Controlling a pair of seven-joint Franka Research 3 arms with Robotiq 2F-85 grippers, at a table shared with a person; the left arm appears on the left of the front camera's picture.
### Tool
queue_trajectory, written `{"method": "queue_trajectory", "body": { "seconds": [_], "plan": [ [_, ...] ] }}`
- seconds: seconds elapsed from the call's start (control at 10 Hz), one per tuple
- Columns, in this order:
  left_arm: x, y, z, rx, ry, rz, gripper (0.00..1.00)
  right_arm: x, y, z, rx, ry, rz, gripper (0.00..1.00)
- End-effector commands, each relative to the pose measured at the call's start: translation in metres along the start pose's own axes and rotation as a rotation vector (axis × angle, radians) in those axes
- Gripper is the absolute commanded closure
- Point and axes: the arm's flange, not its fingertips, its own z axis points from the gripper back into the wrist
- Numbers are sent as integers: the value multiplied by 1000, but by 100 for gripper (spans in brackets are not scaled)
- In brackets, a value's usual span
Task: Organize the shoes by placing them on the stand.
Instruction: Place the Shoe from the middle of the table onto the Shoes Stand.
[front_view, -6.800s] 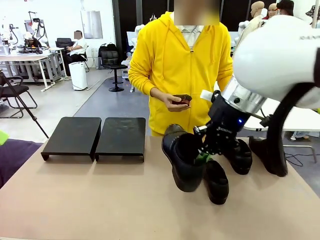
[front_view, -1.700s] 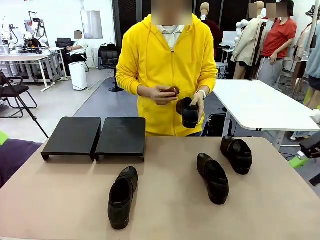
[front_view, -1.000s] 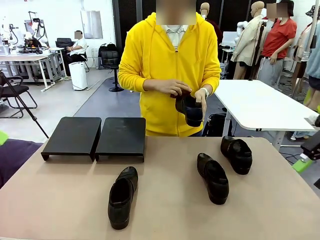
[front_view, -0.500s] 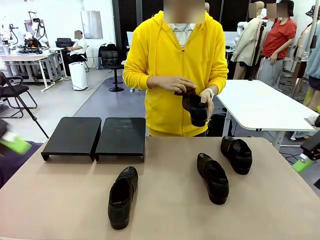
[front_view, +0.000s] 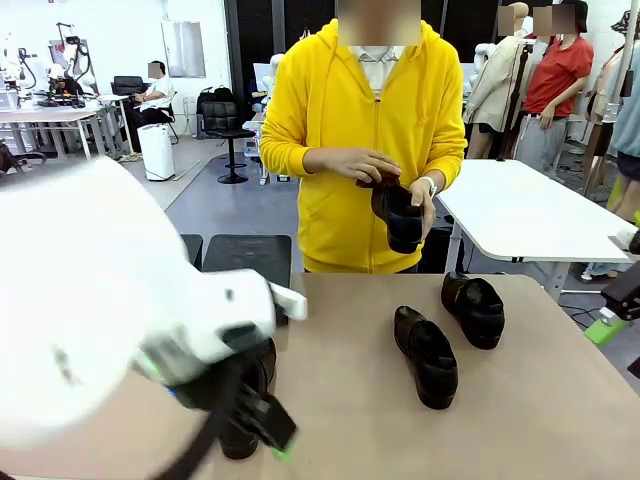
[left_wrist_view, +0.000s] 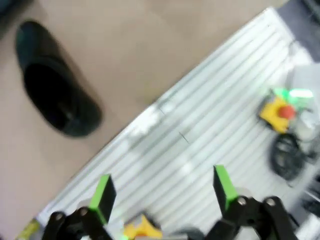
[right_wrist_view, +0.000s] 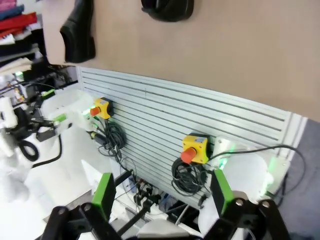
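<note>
Now the left gripper (left_wrist_view: 162, 192), jaws apart and empty, hangs by the near edge of the table (left_wrist_view: 165, 45), close to one shoe (left_wrist_view: 55, 97). Its glossy leather likely slips, so the stiff heel collar looks the surest hold. Beyond sits the stand (front_view: 245, 250). The right gripper (right_wrist_view: 161, 195) is likewise apart.

Bright, even room light; soft faint shadows under loafers (front_view: 430, 355) on counter (front_view: 520, 420). Left arm (front_view: 100, 300) near lens, overexposed white, smeared. Left wrist view heavily motion-blurred. Right wrist view sharp, edges bowed.
</note>
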Motion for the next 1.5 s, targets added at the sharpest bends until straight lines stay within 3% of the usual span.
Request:
{"method": "queue_trajectory", "body": {
  "seconds": [0.0, 0.2, 0.3, 0.4, 0.7, 0.8, 1.1, 1.4],
  "plan": [
    [38, 17, -22, 133, -51, 58, 0, 0, -2, 5, -14, 7, 15, 0],
    [45, 16, -42, 190, -51, 95, 0, 0, -2, 5, -14, 7, 15, 0],
    [44, 18, -31, 64, 38, 104, 0, 0, -2, 5, -14, 7, 15, 0],
    [32, 16, -41, 151, -58, 31, 0, 0, -2, 5, -14, 7, 15, 0],
    [41, 22, -41, 137, -28, 39, 0, 0, -2, 5, -14, 7, 15, 0],
    [53, 34, -49, 160, 11, 82, 0, 0, -2, 5, -14, 7, 15, 0],
    [91, 51, -93, 203, 5, 217, 0, 0, -2, 5, -14, 7, 15, 0],
    [102, 65, -118, 235, 57, 274, 0, 0, -2, 5, -14, 7, 15, 0]
  ]
}}
